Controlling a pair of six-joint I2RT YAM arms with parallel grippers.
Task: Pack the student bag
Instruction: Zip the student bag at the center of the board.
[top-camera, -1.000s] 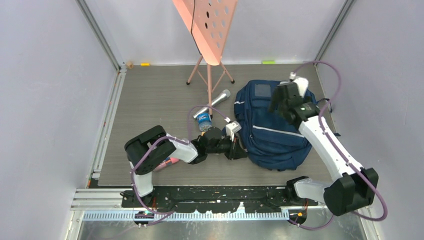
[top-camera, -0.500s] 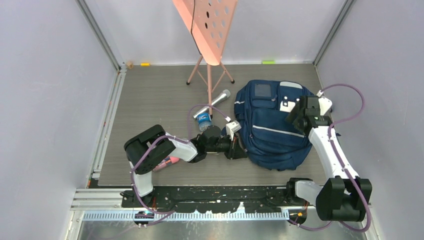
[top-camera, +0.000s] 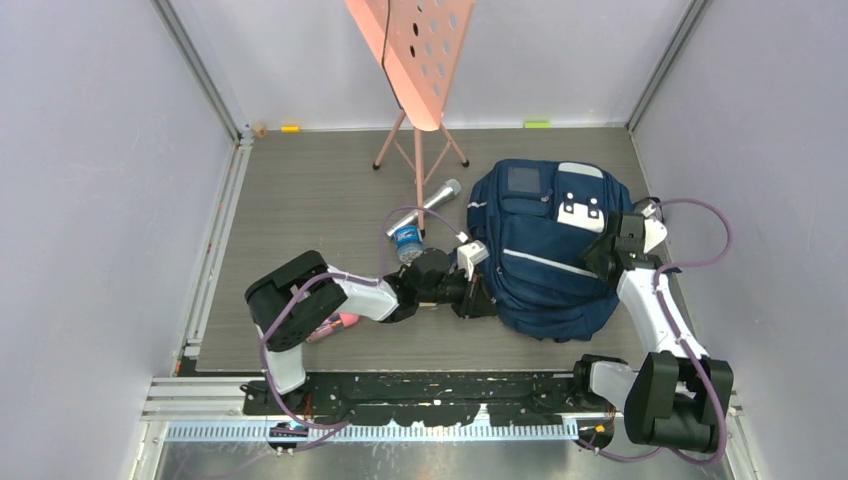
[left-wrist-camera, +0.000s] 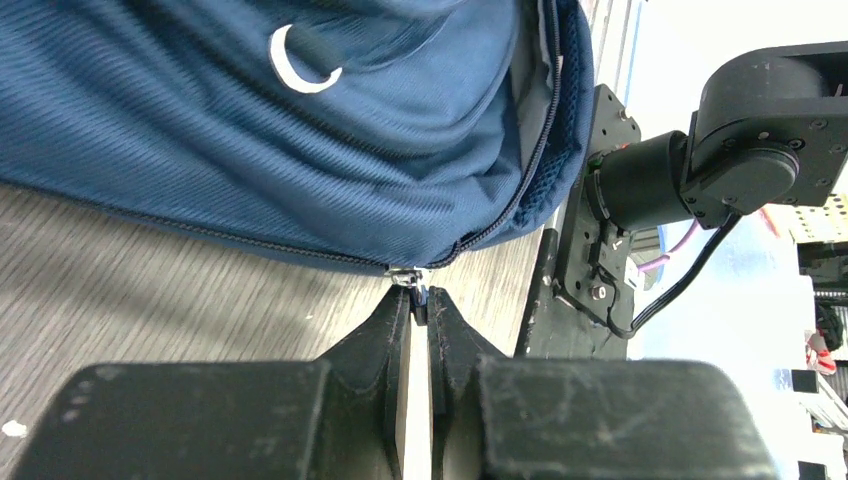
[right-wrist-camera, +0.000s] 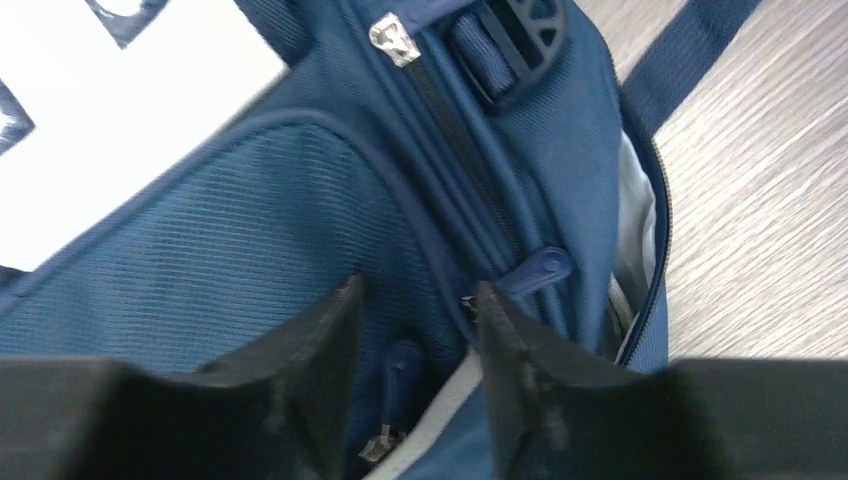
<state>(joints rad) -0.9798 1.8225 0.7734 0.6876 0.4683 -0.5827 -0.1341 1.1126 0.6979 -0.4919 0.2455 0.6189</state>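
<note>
Between left jaws — zipper pull (left-wrist-camera: 408, 277) of student bag (top-camera: 540, 255).

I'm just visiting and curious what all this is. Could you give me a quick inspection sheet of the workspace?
Surface: grey wood-grain table.
Job's things: navy student bag lying flat at the right, with one zip partly open.
Clutter: pink music stand, microphone and water bottle, all left of the bag.
Claws: left claw shut on the zip pull at the bag's edge; right claw open over the bag's zips.
Cables: purple cable loops on both arms.
Surroundings: pale walls, metal frame posts.
</note>
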